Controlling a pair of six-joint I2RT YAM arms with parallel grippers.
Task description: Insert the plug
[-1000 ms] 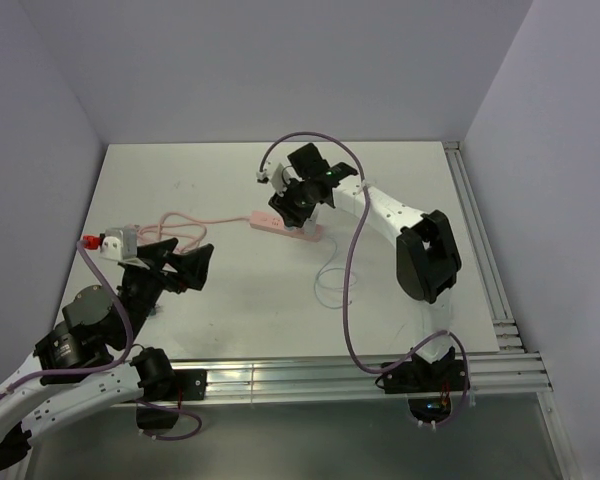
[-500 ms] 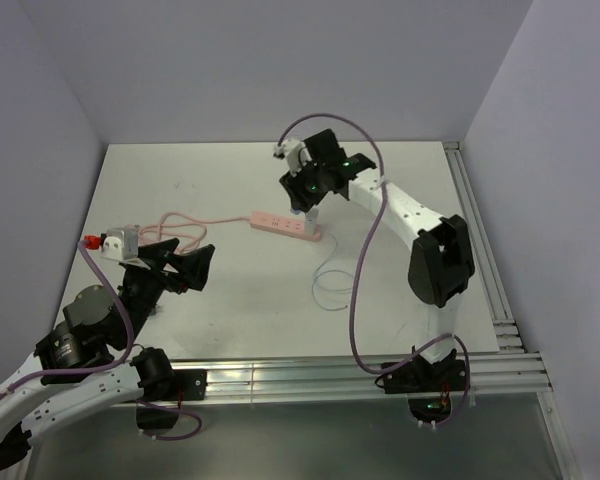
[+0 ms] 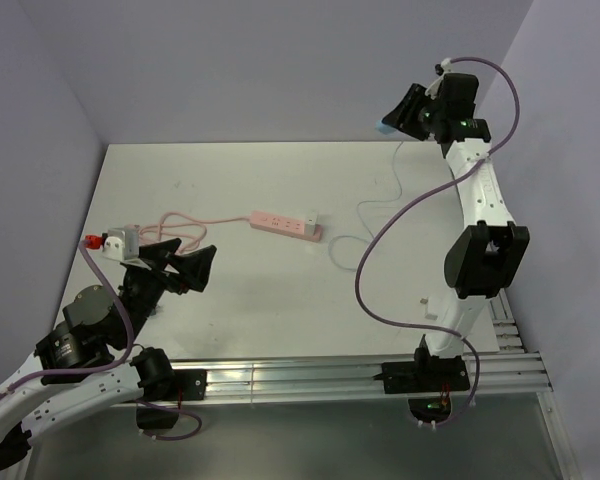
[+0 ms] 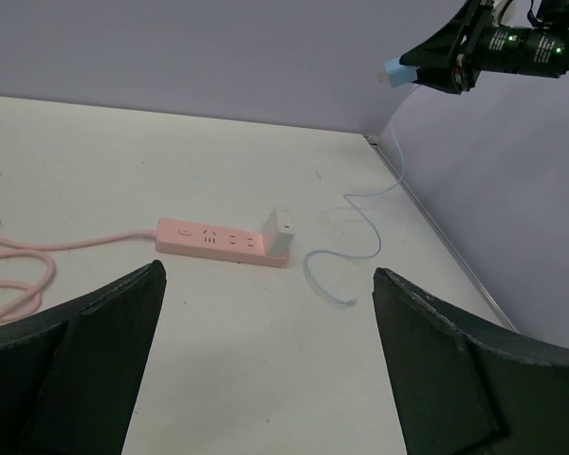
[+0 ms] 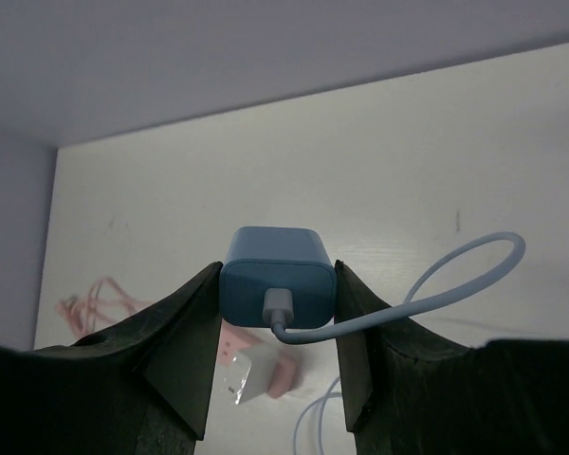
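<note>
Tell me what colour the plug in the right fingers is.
The plug is light blue; the right wrist view shows it best.

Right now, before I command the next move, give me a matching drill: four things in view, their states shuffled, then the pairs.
Things
1. plug
2. power strip
3. left gripper
4. thin cable

States
A. open, holding nothing
B. clamped in the right gripper, raised well above the table
C. pink, lying flat on the table
D. pale, trailing from the raised plug down to loops on the table

Pairs: 1-B, 2-C, 3-A, 4-D
</note>
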